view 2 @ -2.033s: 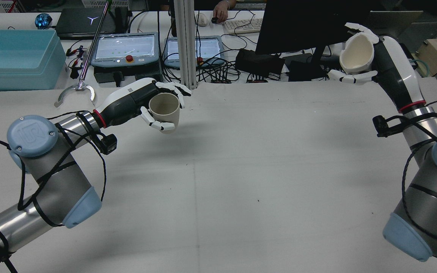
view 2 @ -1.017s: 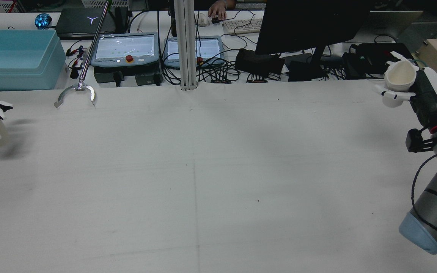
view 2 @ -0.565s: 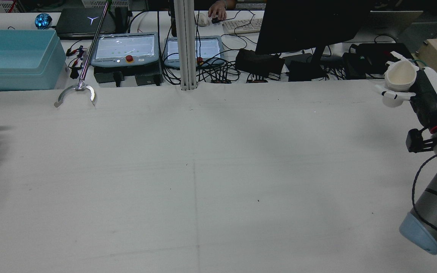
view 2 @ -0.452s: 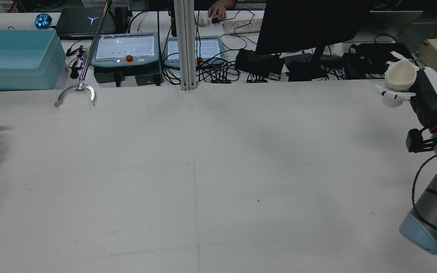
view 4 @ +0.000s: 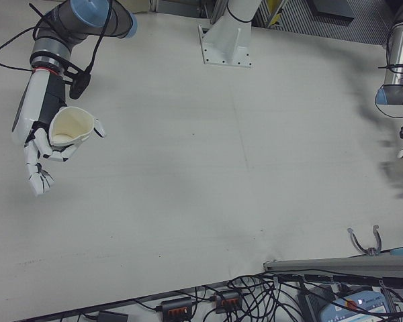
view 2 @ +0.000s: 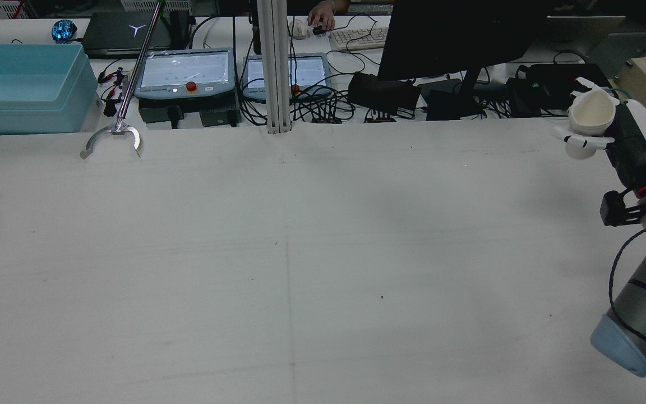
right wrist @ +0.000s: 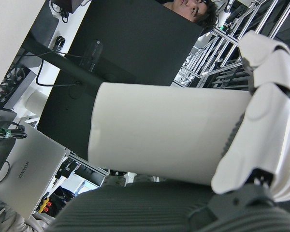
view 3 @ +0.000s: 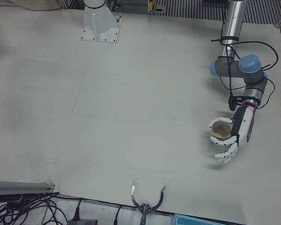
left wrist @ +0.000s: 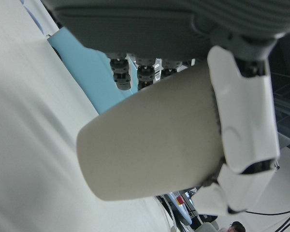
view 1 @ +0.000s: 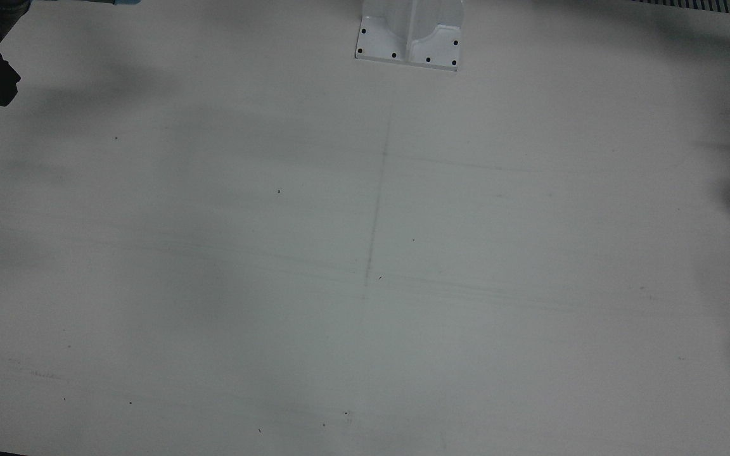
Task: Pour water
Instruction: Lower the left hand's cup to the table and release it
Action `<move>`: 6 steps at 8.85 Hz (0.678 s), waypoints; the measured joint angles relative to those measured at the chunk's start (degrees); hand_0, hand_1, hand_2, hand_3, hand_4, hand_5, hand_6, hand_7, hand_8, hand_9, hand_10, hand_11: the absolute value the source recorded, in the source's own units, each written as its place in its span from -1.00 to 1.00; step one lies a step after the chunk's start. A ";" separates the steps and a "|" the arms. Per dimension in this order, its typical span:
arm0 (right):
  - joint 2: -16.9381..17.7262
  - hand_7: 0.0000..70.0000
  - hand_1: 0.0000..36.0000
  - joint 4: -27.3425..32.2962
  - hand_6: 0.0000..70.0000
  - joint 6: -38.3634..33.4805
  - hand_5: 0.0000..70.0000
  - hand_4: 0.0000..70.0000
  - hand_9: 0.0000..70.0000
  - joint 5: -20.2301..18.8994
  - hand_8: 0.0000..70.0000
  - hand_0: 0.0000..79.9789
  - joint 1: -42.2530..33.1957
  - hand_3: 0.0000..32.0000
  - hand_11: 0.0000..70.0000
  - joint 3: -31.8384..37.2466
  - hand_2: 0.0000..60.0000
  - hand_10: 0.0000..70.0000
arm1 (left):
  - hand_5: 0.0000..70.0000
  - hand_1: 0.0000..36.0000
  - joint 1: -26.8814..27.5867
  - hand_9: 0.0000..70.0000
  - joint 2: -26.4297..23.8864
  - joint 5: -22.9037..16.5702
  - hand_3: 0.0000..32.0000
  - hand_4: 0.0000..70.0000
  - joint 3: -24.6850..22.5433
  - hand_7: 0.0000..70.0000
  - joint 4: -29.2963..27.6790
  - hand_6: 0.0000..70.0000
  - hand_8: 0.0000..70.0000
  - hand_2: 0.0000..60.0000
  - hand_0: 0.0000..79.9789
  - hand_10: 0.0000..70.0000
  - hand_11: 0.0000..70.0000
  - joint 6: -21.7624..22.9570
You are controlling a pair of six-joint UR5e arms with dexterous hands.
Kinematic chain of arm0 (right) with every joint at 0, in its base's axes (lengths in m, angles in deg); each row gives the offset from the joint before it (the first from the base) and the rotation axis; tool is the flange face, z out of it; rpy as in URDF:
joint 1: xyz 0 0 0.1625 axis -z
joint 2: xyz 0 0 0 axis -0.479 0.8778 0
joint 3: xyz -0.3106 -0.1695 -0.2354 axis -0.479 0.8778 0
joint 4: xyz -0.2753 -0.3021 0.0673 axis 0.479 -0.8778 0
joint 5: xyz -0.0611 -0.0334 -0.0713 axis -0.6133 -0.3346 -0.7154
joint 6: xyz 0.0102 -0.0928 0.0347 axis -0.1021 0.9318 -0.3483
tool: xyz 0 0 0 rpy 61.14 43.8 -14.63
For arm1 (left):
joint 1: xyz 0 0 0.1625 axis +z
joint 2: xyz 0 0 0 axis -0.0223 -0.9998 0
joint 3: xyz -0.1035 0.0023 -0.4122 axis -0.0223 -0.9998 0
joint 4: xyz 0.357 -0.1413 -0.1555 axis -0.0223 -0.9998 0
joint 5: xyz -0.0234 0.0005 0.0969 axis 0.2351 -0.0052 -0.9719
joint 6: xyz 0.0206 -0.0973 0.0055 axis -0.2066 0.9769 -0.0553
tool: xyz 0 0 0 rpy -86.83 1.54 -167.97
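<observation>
My left hand (view 3: 228, 138) is shut on a beige cup (view 3: 220, 130), which it holds upright and low over the table's outer left side. The left hand view shows the same cup (left wrist: 150, 145) close up, wrapped by white fingers (left wrist: 241, 111). It lies outside the rear view. My right hand (view 2: 598, 128) is shut on a cream-white cup (view 2: 591, 111) with a squeezed rim, held at the far right edge of the table. The right-front view also has this right hand (view 4: 41, 137) and its cup (view 4: 70, 127), mouth up. No water is visible in either cup.
Behind the table stand a teal bin (view 2: 20, 84), two teach pendants (view 2: 185, 70), a dark monitor (view 2: 457, 33) and cables. A metal grabber tool (view 2: 111, 137) lies at the table's far left edge. An aluminium post (view 2: 274, 62) rises mid-back. A person's hand (view 2: 322, 19) rests by a keyboard.
My left hand has swung leftward with its beige cup and left the rear view. My right hand first pulled back to the right edge, then held still with its cup.
</observation>
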 measured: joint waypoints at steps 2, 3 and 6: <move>0.06 -0.62 -0.24 0.03 -0.74 0.00 1.00 -0.19 -0.44 0.05 -0.65 0.17 -0.03 -1.00 -0.33 0.04 -0.08 -0.55 | 1.00 1.00 1.55 -0.39 -0.26 -0.01 -1.00 0.53 0.63 -0.16 0.72 -0.57 -0.59 1.00 0.40 -0.76 -0.58 -0.30; 0.07 -0.62 -0.24 0.04 -0.74 0.00 1.00 -0.19 -0.44 0.05 -0.65 0.17 -0.07 -1.00 -0.33 0.06 -0.09 -0.55 | 1.00 1.00 2.69 -0.40 -0.15 0.14 -1.00 0.51 1.12 -0.17 0.37 -0.58 -0.60 1.00 0.40 -0.76 -0.59 -0.81; 0.02 -0.62 -0.23 0.08 -0.74 0.00 1.00 -0.19 -0.44 0.06 -0.65 0.17 -0.06 -1.00 -0.33 0.06 -0.08 -0.55 | 1.00 1.00 3.81 -0.41 0.05 0.39 -1.00 0.49 1.42 -0.17 -0.76 -0.58 -0.60 1.00 0.42 -0.77 -0.60 -2.05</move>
